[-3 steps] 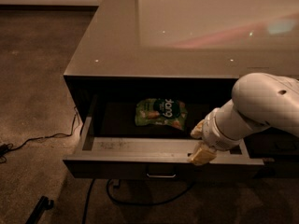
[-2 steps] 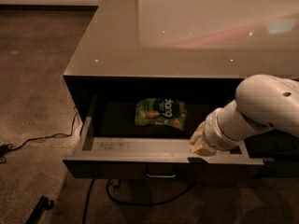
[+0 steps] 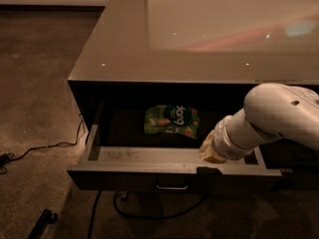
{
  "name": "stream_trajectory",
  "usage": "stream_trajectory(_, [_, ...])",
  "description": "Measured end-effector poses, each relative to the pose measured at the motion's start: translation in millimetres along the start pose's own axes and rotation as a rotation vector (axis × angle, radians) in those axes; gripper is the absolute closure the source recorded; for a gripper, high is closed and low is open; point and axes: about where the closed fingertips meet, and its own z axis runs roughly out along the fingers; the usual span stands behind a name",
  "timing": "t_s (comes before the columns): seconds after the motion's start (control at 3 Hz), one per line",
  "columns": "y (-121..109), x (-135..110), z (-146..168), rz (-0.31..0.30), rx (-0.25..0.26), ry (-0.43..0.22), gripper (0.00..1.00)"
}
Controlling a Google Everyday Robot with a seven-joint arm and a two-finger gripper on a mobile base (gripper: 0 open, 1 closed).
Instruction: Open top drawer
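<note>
The top drawer (image 3: 149, 169) stands pulled out from under the countertop, its grey scuffed inner floor showing. Its small loop handle (image 3: 172, 186) sits mid-front. A green snack bag (image 3: 172, 120) lies flat inside near the back. My gripper (image 3: 212, 153) reaches down from the white arm (image 3: 279, 118) at the right and sits at the drawer's front edge, right of the handle, with yellowish tips just inside the drawer. Most of the gripper is hidden by the wrist.
A glossy countertop (image 3: 149, 49) spans above the drawer. Black cables (image 3: 50, 146) run over the carpet at left and loop under the drawer front (image 3: 149, 210). A dark object (image 3: 42, 220) lies on the floor at bottom left.
The gripper and wrist have shifted slightly left along the drawer's front edge. The drawer has stayed at about the same opening.
</note>
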Motion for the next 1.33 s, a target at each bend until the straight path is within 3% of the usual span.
stream_trajectory(0.67, [-10.8,-2.7,18.6,-0.029,-0.001,0.005,1.00])
stream_trajectory(1.33, [-20.4,5.0,39.0,-0.037,-0.010,0.050,1.00])
